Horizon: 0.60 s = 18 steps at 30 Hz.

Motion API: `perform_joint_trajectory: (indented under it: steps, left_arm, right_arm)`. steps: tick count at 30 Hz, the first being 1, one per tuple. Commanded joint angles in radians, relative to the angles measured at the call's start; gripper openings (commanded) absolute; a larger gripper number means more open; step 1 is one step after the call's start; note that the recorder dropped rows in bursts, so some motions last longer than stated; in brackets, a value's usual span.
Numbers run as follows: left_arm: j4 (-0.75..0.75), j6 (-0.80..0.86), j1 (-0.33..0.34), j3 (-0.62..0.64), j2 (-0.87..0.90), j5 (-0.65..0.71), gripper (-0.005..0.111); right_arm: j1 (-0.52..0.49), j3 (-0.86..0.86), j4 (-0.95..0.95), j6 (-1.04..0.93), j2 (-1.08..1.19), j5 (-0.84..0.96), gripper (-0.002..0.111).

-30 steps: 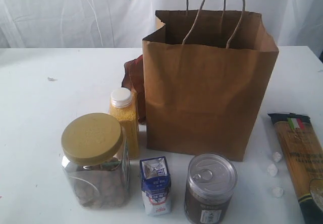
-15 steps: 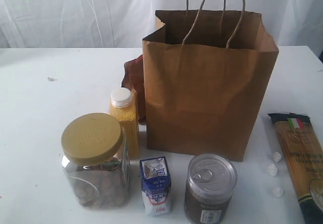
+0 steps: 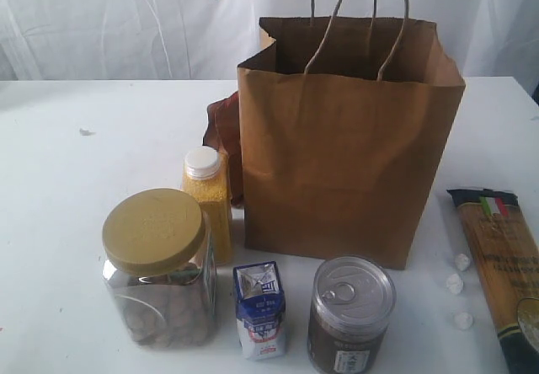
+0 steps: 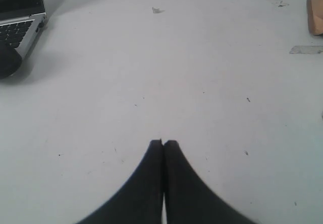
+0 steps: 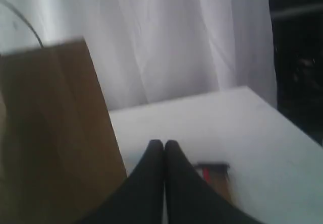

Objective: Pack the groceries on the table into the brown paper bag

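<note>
Bag: the brown paper bag (image 3: 337, 172) stands up tall and open, at the back of the white table (image 3: 67, 180).
Jar: the clear yellow-lidded jar (image 3: 160, 273) sits at the front left.
Bottle: the yellow-grain bottle (image 3: 208, 201) stands just behind the jar, beside the bag.
Carton: the small blue-white carton (image 3: 259, 311) stands between the jar and the can.
Can: the pull-tab can (image 3: 349, 315) stands in front of the bag.
Pouch: the brown pouch (image 3: 226, 130) peeks out behind the bag's left edge, mostly hidden.
Spaghetti: the long spaghetti packet (image 3: 505, 256) lies flat to the right of the bag.
Left gripper (image 4: 163, 143): pressed tight together, holding nothing, over bare table.
Right gripper (image 5: 164, 143): pressed tight together, holding nothing, near the bag's side.
</note>
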Motion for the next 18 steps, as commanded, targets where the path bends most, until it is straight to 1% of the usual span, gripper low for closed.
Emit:
perform_joint_trajectory:
  steps: [1,2,3,4,6,10,16,18]
  left_arm:
    - [-0.009,0.000,-0.004,0.003,-0.002,-0.014,0.000]
    - [-0.030,-0.013,-0.004,0.003,-0.002,-0.032,0.000]
    - [-0.092,-0.049,-0.004,0.003,-0.002,-0.063,0.000]
    - [-0.161,-0.089,-0.004,0.003,-0.002,-0.106,0.000]
    - [-0.227,-0.133,-0.004,0.003,-0.002,-0.211,0.000]
    - [-0.244,-0.133,-0.004,0.003,-0.002,-0.454,0.000]
    - [-0.246,-0.133,-0.004,0.003,-0.002,-0.771,0.000]
    - [-0.246,-0.133,-0.004,-0.004,-0.002,-0.805,0.000]
  right_arm:
    - [-0.002,0.000,-0.003,-0.053,-0.002,0.078,0.000]
    - [-0.002,0.000,-0.007,-0.058,-0.002,0.073,0.000]
    - [-0.002,0.000,-0.011,-0.068,-0.002,0.072,0.000]
    - [-0.002,0.000,-0.011,-0.073,-0.002,0.072,0.000]
    - [-0.002,0.000,-0.011,-0.073,-0.002,0.072,0.000]
    - [-0.002,0.000,-0.011,-0.071,-0.002,0.072,0.000]
    - [-0.002,0.000,-0.011,-0.071,-0.002,0.072,0.000]
    - [-0.002,0.000,-0.011,-0.071,-0.002,0.072,0.000]
